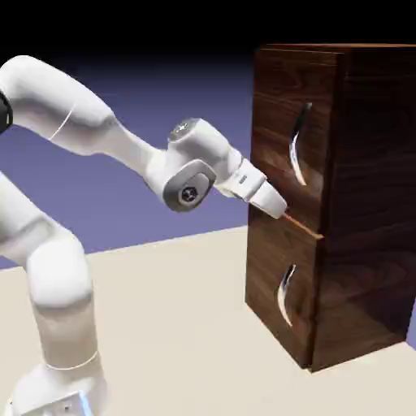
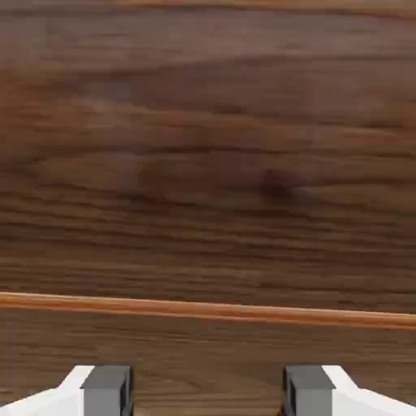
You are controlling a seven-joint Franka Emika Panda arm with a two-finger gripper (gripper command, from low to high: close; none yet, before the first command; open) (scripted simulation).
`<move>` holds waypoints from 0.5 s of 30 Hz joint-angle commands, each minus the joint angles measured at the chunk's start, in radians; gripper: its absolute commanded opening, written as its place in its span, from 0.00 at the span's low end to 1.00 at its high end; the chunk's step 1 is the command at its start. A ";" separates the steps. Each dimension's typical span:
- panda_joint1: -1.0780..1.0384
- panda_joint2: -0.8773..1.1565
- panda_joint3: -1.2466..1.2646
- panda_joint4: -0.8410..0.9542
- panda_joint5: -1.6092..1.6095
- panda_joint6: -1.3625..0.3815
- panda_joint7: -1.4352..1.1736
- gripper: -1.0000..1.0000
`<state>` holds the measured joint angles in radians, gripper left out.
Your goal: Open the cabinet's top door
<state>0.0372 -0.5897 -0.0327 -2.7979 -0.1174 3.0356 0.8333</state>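
The tall dark walnut-grain wooden cabinet (image 1: 341, 203) is standing right in front of the white two-finger gripper (image 1: 279, 205), its upper dark wood panel, the top door (image 1: 292, 138), sitting shut with a long curved silver handle (image 1: 299, 145) above the fingertips. Gripper is hanging released, empty (fingers (image 2: 106, 388) well apart, orange seam (image 2: 208, 309) just ahead). Beige tabletop (image 1: 179, 325) is lying below it, blue-violet backdrop (image 1: 162, 89) behind.

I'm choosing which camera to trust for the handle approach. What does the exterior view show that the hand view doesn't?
Only the exterior view shows the whole cabinet, both curved silver handles, top and lower, and the arm. Only the hand view shows the two fingertips set wide apart, nothing between them. Both show the gripper at the top door near the panel seam, below its handle.
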 commanded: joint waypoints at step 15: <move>0.140 -0.110 -0.182 0.068 -0.653 -0.008 0.513 0.50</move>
<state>0.1772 -0.6993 -0.2145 -2.7303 -0.7698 3.0275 1.3464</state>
